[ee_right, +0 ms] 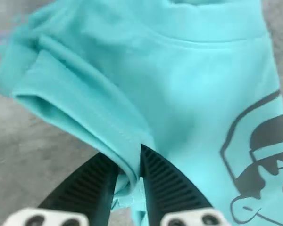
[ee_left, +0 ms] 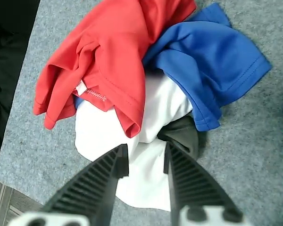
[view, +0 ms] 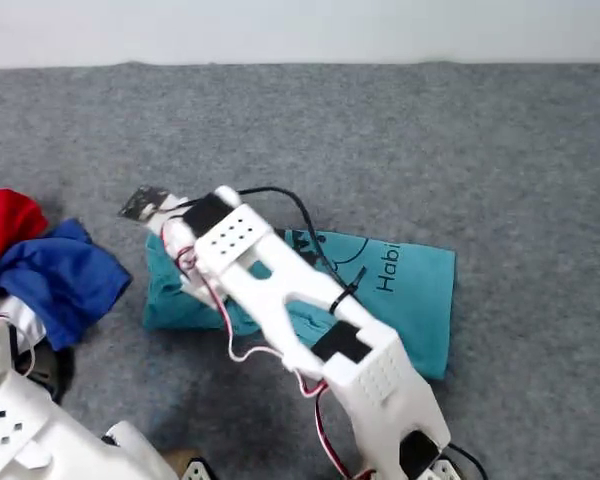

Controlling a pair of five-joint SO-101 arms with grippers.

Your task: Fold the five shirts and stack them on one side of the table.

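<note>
A teal shirt (view: 410, 290) with a dark print lies partly folded mid-table. My right arm stretches across it, and my right gripper (view: 185, 268) sits at its left end. In the right wrist view that gripper (ee_right: 129, 165) is shut on a folded hem of the teal shirt (ee_right: 179, 94). At the table's left edge is a heap: a red shirt (ee_left: 113, 52), a blue shirt (ee_left: 212, 61), a white shirt (ee_left: 108, 132) and a dark shirt (ee_left: 184, 132). My left gripper (ee_left: 146, 157) hangs part open well above the white one, holding nothing.
Grey felt covers the table (view: 430, 140). The heap shows in the high view as the red shirt (view: 5, 220) and blue shirt (view: 60, 275) at the left edge. My left arm's white body (view: 10, 430) fills the near left corner.
</note>
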